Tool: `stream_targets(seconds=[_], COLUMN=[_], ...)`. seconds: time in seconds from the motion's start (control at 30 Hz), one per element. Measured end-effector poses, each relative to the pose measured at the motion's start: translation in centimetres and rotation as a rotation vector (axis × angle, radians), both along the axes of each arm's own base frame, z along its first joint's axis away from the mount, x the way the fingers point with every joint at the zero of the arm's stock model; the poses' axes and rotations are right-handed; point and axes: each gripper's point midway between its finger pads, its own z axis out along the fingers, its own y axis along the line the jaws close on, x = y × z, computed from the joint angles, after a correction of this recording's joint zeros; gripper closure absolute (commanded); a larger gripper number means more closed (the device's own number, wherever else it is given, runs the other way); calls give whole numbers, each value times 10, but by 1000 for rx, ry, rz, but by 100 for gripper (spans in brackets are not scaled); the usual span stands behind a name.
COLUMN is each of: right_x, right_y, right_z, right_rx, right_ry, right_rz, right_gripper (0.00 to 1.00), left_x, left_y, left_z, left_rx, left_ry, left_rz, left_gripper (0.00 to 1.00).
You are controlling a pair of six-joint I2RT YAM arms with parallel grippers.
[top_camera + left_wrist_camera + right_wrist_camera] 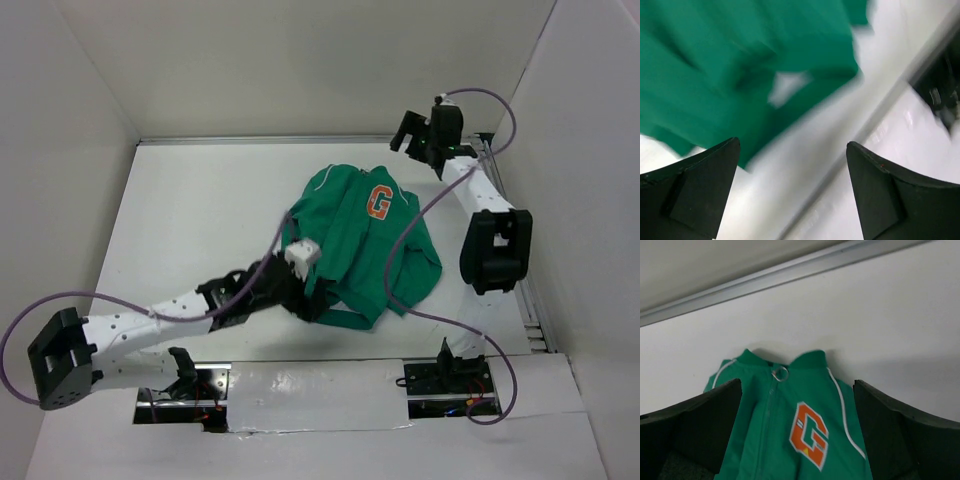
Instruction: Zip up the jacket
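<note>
The green jacket [362,240] lies on the white table with its orange "G" patch [379,203] up and its collar toward the back. In the right wrist view the jacket [795,425] shows its front closed up to the collar, with a metal ring pull [780,374] at the top. My right gripper [412,134] is open and empty, raised above the table behind the collar. My left gripper [303,300] is open and empty at the jacket's near hem; its wrist view shows blurred green fabric [730,65] beyond the fingers.
White walls enclose the table on three sides. A metal rail [790,275] runs along the back edge. Purple cables [420,215] trail from both arms, one across the jacket's right side. The arm bases [450,385] sit at the near edge.
</note>
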Motion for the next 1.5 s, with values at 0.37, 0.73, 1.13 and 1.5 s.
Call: stream_targets(seconds=[0.37,0.73,1.13,1.5], right_x=[-46,-77,-80,-77], right_y=[-76,-73,-65,-54], right_z=[-42,-141,-158,-154], right_rx=[3,-42,-26,-53], right_ry=[209,534,597,582], right_rz=[-80,-57,-18,-18], right_gripper=[2,14,34,100], left_x=[272,370,375,384], left_y=[64,55,23,34], left_z=[58,-28,-87,-73], left_rx=[-51,106,167,174], left_ry=[60,128,187,134], left_rz=[463,328,241,280], left_gripper=[1,12,77,100])
